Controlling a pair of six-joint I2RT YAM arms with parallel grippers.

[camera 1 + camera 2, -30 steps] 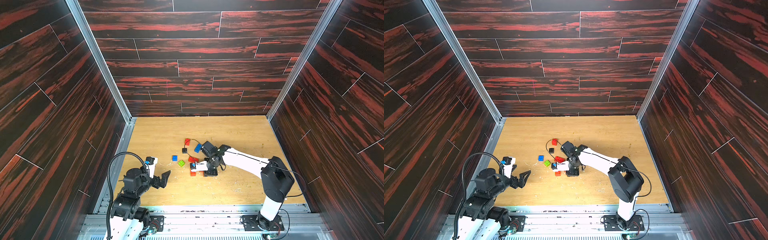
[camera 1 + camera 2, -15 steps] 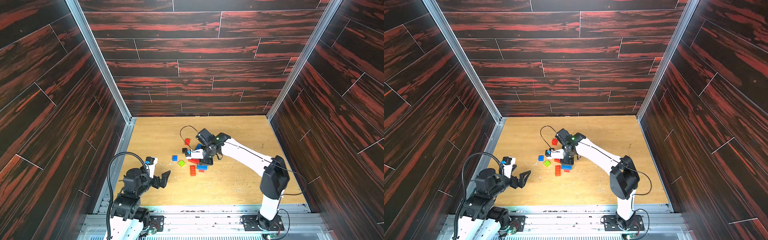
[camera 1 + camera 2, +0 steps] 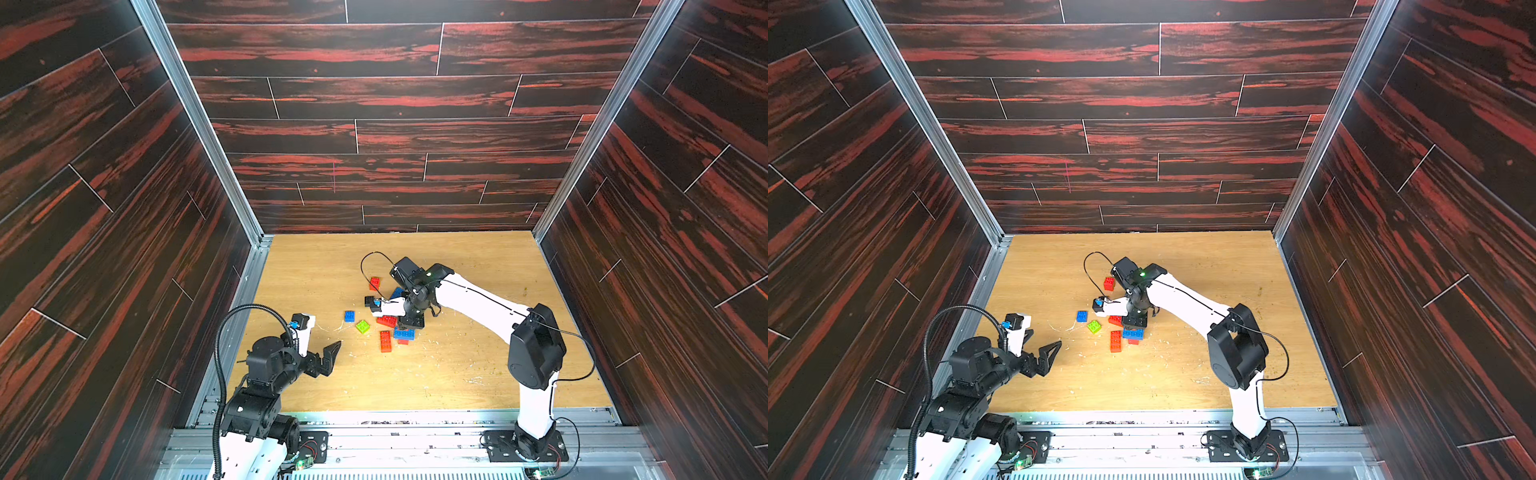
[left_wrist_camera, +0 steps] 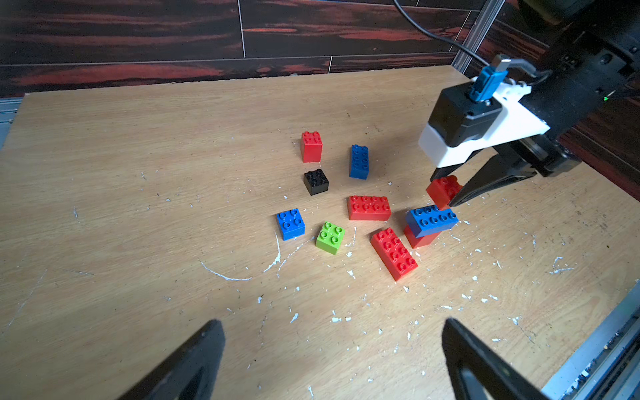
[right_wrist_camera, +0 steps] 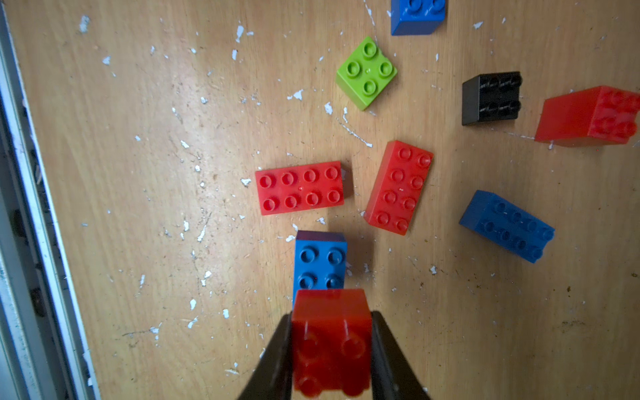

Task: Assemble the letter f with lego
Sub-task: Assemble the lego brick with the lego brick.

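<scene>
My right gripper (image 5: 331, 314) is shut on a red square lego brick (image 5: 330, 346). It holds the brick over one end of a blue oblong brick (image 4: 431, 220) that lies on a red one. I cannot tell whether the two touch. Beside this stack lie two red oblong bricks (image 4: 394, 252) (image 4: 369, 207). A green brick (image 4: 329, 237) and a blue square brick (image 4: 291, 223) sit further left. My left gripper (image 3: 328, 357) hangs open at the front left, with nothing between its fingers.
Behind the group stand a black brick (image 4: 316, 181), a tall red brick (image 4: 311, 146) and a second blue oblong brick (image 4: 359, 161). A metal rail (image 3: 374, 419) borders the wooden floor's front edge. Dark panelled walls close the other three sides.
My right arm has risen and drawn slightly toward the back, its jaws still shut on the red brick. The left arm has not moved.
</scene>
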